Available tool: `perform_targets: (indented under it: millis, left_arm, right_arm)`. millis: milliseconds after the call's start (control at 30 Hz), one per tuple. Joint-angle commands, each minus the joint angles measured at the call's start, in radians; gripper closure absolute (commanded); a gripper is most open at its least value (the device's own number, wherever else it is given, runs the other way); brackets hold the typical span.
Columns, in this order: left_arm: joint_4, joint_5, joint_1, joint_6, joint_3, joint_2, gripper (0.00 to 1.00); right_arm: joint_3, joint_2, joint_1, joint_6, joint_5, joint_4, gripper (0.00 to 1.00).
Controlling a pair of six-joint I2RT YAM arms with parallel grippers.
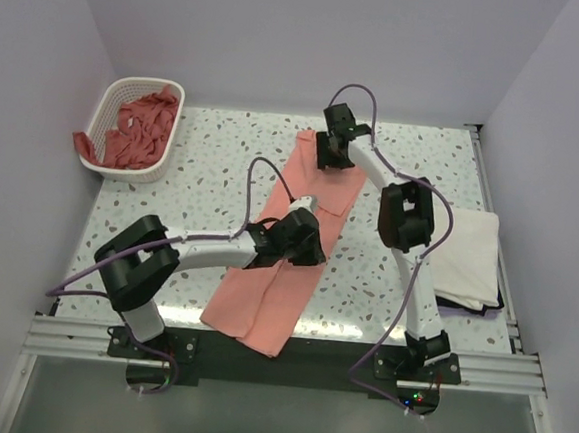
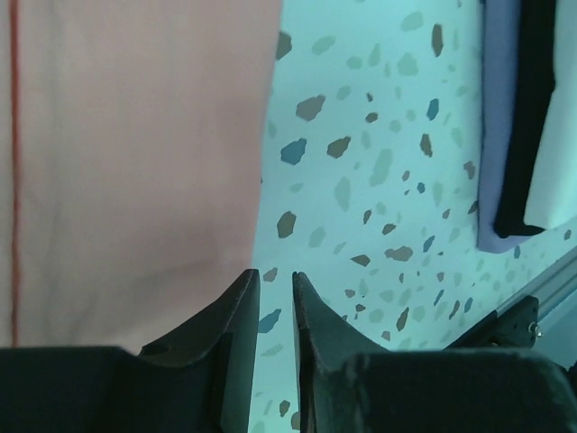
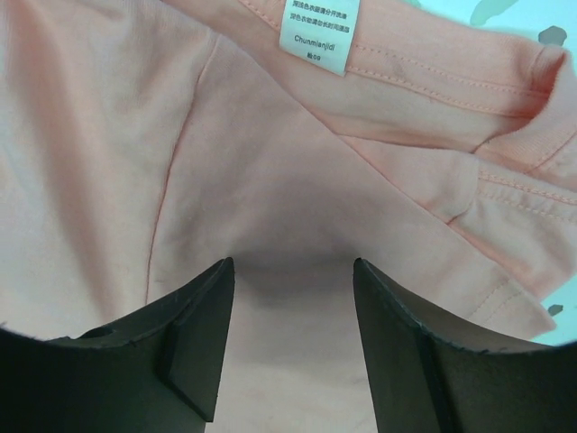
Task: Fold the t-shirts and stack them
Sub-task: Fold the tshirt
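A salmon-pink t-shirt [image 1: 268, 295] lies stretched out lengthwise on the speckled table, its hem near the front edge and its collar at the far end. My left gripper [image 1: 293, 239] is low over the shirt's middle, at its right edge. In the left wrist view the jaws [image 2: 275, 275] stand a narrow gap apart with only table between them, and the shirt [image 2: 135, 162] is just to the left. My right gripper [image 1: 330, 151] is open over the collar end. In the right wrist view its jaws [image 3: 293, 262] straddle flat cloth [image 3: 270, 135] below the neck label [image 3: 318, 34].
A white lattice basket [image 1: 145, 83] at the far left holds more salmon t-shirts [image 1: 136, 129]. A folded white t-shirt [image 1: 467, 253] lies at the right on a dark cloth [image 1: 463, 306], and shows in the left wrist view [image 2: 563, 108]. A metal rail [image 1: 279, 348] runs along the front edge.
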State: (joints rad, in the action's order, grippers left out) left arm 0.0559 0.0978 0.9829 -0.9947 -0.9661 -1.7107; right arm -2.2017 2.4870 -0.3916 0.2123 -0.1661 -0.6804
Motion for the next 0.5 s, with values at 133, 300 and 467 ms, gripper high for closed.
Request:
perform_targets:
  millis: [133,300,467]
  left_arm:
    - [0.05,0.012,-0.098,0.134,0.061,0.221,0.71]
    - [0.166,0.095,-0.109,0.172,0.197,0.385,0.71]
    - [0.182,0.073,-0.102,0.171,0.372,0.491,0.74]
  right_arm:
    - [0.026,-0.186,-0.003,0.045,0.025,-0.067,0.39]
    - [0.299,-0.359,-0.058,0.128,0.023,-0.024,0.39]
    - [0.555,-0.462,-0.102,0.225,0.05,0.123,0.39]
